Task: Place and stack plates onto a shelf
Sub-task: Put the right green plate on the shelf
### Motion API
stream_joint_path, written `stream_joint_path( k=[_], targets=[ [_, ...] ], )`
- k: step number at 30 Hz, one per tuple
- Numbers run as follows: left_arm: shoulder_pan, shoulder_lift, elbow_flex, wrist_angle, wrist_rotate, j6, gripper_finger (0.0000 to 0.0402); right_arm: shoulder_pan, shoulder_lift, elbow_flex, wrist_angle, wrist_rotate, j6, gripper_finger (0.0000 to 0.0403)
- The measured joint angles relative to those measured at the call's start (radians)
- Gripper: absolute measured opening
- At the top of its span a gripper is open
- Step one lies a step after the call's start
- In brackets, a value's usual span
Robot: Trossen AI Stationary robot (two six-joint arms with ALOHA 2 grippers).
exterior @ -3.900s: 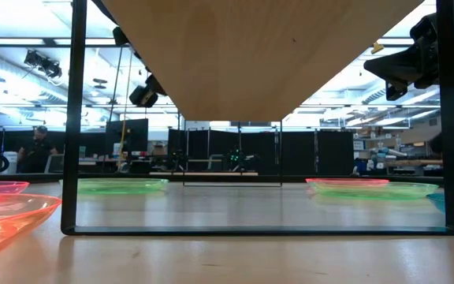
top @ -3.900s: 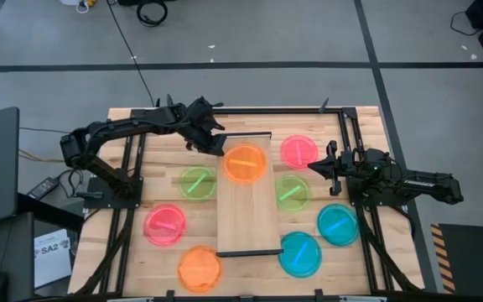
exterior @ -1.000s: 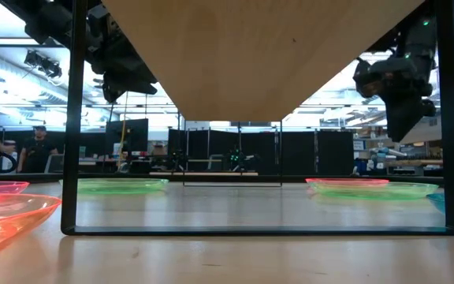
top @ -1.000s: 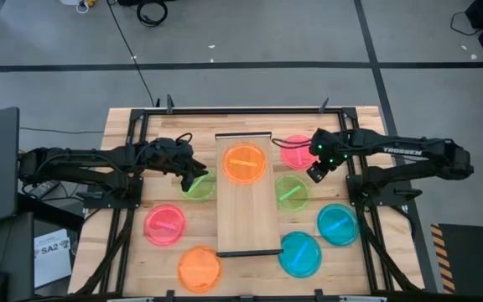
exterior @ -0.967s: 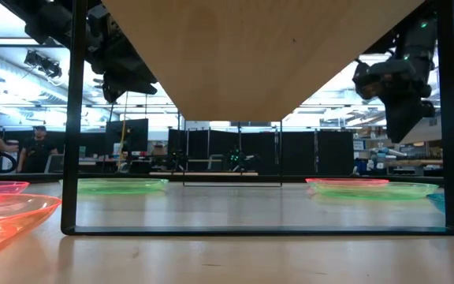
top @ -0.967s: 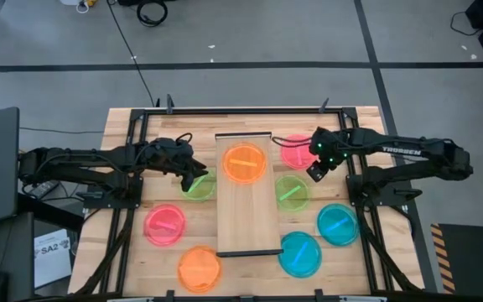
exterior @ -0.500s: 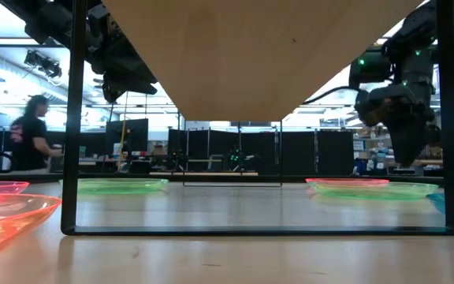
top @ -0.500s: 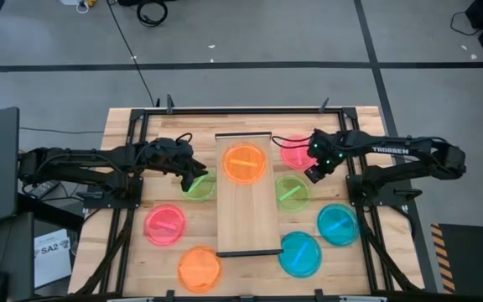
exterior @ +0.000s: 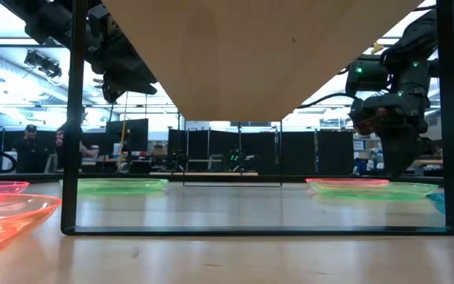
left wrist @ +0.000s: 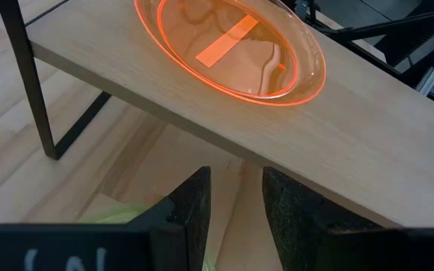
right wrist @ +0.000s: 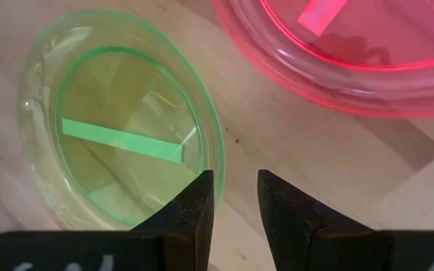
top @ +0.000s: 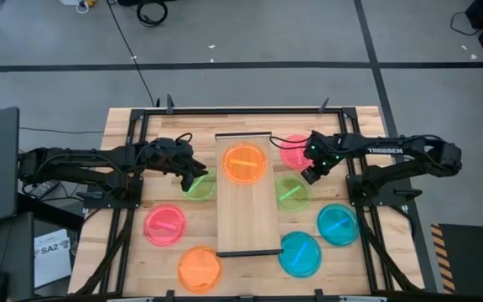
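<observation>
One orange plate point(top: 244, 162) sits on the shelf point(top: 246, 220) so far. Right gripper point(right wrist: 234, 197) hangs over the rim of a green plate point(right wrist: 119, 162) beside the shelf, fingers slightly apart and empty. Left gripper point(left wrist: 236, 203) is open too, above the other green plate point(top: 201, 186).

Lime plate point(left wrist: 123, 218) mostly hidden behind left fingers point(left wrist: 191, 218), pink plate point(right wrist: 337, 53) cut off by frame edge

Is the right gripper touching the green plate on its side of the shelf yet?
Apart. The low view shows the right gripper hanging above the green plate with background visible between them. In the right wrist view its fingers stand open over the plate's rim.
</observation>
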Motion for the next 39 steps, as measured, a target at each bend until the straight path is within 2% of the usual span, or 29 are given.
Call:
stream_joint_path(
  k=[22,27,35,39],
  targets=[
    [0.0,0.0,0.0,-0.001,0.0,-0.001,0.0128,0.054,0.157,0.003,0.082,-0.028,-0.007,0.0105],
    [0.0,0.0,0.0,0.0,0.0,-0.001,0.0128,0.053,0.151,0.002,0.079,-0.025,-0.007,0.008],
    [0.0,0.0,0.0,-0.001,0.0,-0.001,0.0128,0.054,0.152,0.0,0.066,-0.015,-0.007,0.0016],
    [0.0,0.0,0.0,-0.001,0.0,-0.001,0.0128,0.054,0.152,0.0,0.051,-0.009,-0.006,0.0009]
  ],
)
